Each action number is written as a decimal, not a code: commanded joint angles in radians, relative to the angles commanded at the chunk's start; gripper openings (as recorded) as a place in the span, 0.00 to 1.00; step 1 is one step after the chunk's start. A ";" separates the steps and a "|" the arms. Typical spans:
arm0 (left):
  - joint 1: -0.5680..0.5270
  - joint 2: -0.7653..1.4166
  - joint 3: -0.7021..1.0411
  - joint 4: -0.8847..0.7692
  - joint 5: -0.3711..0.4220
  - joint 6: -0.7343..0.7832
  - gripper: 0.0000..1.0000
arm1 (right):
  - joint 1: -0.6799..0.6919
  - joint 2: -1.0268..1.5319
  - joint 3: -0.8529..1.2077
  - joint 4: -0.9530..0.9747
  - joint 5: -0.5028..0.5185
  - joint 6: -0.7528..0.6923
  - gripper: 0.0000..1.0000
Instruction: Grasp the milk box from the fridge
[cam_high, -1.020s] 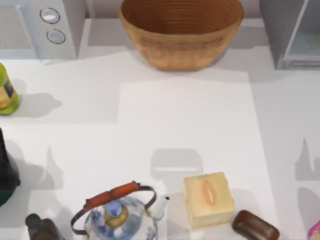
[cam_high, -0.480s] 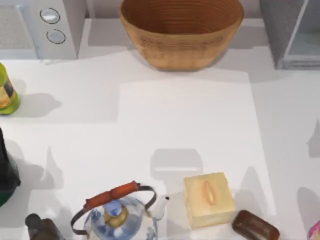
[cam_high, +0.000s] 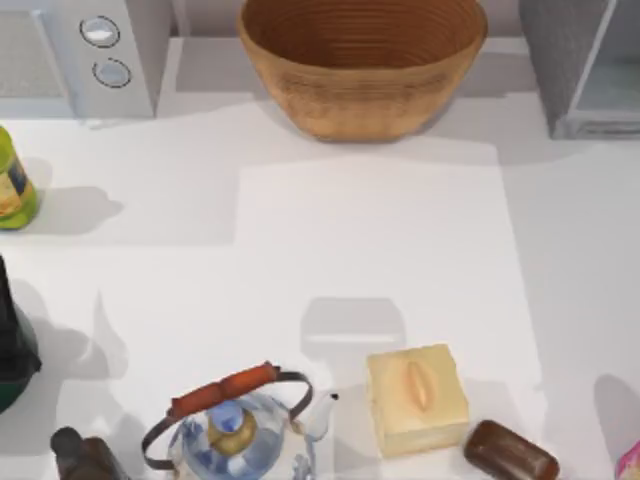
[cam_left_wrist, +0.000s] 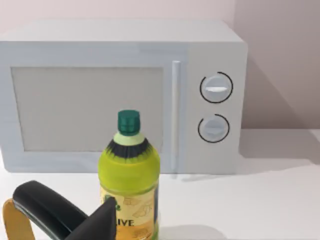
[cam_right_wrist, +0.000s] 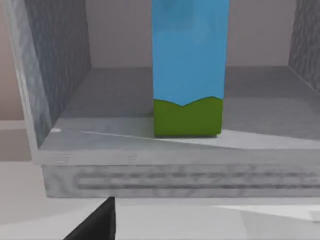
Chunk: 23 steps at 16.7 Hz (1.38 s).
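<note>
One carton matters here: the milk box (cam_right_wrist: 188, 67) stands upright on the fridge (cam_right_wrist: 60, 85) floor, set a little back from the front lip, its long axis vertical and its green base flat on the shelf. From the right wrist view it lies straight ahead of the right gripper (cam_right_wrist: 95, 222), of which just a dark fingertip edge shows low in the picture, so I cannot tell whether those jaws are spread or closed. The fridge sits at the table's far right corner (cam_high: 585, 70) in the top view, so the right arm is clearly the nearer one. There is open room on both sides of the carton between it and the grey side walls, which should let fingers pass either flank; the raised front sill is the edge to clear on the way in. The left gripper (cam_left_wrist: 55, 215) is parked at the table's left, facing a green bottle (cam_left_wrist: 129, 175) and the microwave (cam_left_wrist: 120, 95); whether its jaws are open or shut I cannot tell.
</note>
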 joint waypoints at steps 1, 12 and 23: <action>0.000 0.000 0.000 0.000 0.000 0.000 1.00 | -0.014 0.044 0.007 0.047 -0.013 0.000 1.00; 0.000 0.000 0.000 0.000 0.000 0.000 1.00 | -0.023 0.156 0.055 0.116 -0.025 0.000 1.00; 0.000 0.000 0.000 0.000 0.000 0.000 1.00 | 0.221 0.466 0.747 -0.250 0.234 -0.005 1.00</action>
